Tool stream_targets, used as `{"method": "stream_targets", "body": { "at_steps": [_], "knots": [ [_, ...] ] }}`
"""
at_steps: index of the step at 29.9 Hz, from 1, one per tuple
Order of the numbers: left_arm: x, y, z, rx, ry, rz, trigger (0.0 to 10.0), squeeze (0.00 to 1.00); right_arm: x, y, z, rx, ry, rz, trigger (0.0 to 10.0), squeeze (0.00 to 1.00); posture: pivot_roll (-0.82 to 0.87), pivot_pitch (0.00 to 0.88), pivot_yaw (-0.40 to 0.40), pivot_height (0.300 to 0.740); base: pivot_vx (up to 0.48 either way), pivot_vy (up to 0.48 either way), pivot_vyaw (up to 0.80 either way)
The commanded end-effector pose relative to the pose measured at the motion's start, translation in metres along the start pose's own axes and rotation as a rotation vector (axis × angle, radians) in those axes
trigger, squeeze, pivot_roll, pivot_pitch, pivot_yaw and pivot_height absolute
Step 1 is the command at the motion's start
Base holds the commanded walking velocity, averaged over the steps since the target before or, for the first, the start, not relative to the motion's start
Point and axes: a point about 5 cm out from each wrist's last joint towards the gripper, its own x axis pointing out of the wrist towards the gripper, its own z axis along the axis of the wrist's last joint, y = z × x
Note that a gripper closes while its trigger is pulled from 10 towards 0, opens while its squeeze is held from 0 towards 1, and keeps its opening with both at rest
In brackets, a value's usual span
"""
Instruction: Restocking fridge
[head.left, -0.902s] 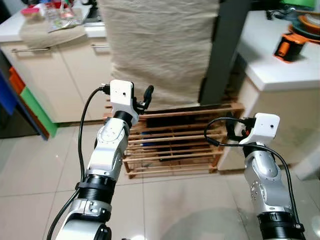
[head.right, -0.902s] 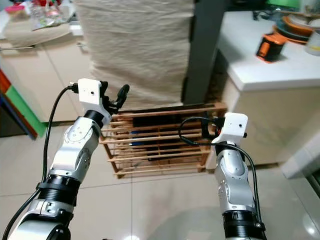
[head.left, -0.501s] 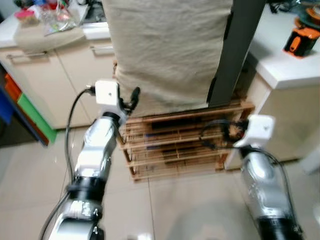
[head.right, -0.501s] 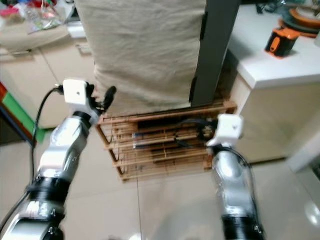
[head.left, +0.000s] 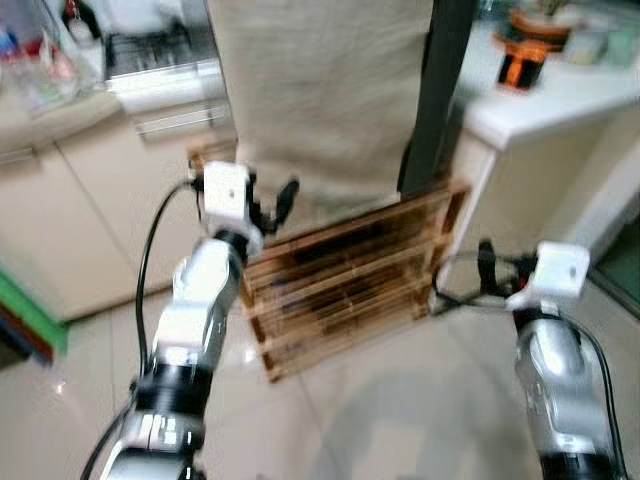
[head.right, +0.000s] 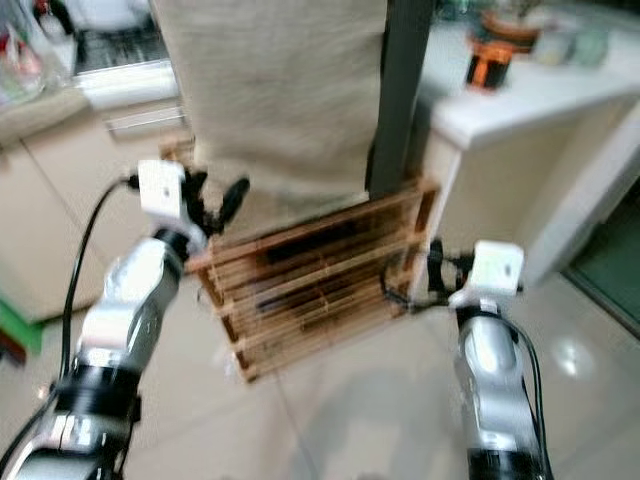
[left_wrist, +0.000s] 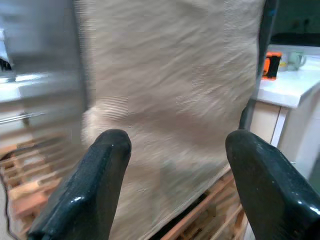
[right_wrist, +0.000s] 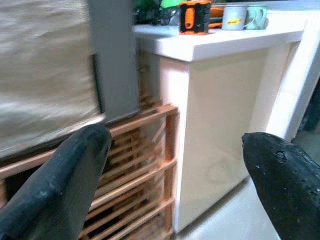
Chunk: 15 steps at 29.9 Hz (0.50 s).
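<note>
Fingers (left_wrist: 102, 185) wide apart, apparently empty

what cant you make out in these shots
- Behind the beige cloth: head views, the cloth covers it.
- Contents of the wooden rack: head views, motion blur and dark gaps between slats.
- Items on the left counter: head views, blurred and cut by the frame edge.
- The orange and black object and mugs on the white counter: right wrist view, too small for detail.
</note>
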Motion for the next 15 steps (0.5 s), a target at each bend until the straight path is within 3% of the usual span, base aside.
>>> {"method": "stream_targets", "body": {
  "at_steps": [1,12,15],
  "knots": [
    [0.0012,0.0016,-0.0002,-0.013,0.01,0.001,10.0,0.0,-0.0014,-0.002,0.0056,-0.007,-0.023,-0.005,10.0,0.0,-0.13,0.0,0.077,0.74,0.0,0.48,-0.78],
    [-0.0013,0.0023,0.0004,-0.02,-0.011,-0.016,10.0,0.0,0.0007,0.0003,0.0089,-0.005,-0.034,0.006,10.0,0.0,-0.12,0.0,0.07,0.74,0.0,0.48,-0.78],
    [-0.0019,0.0033,0.0007,0.016,-0.013,-0.005,10.0,0.0,0.0046,0.0065,0.0142,0.01,-0.054,0.016,10.0,0.0,-0.13,0.0,0.067,0.74,0.0,0.48,-0.78]
  ]
}}
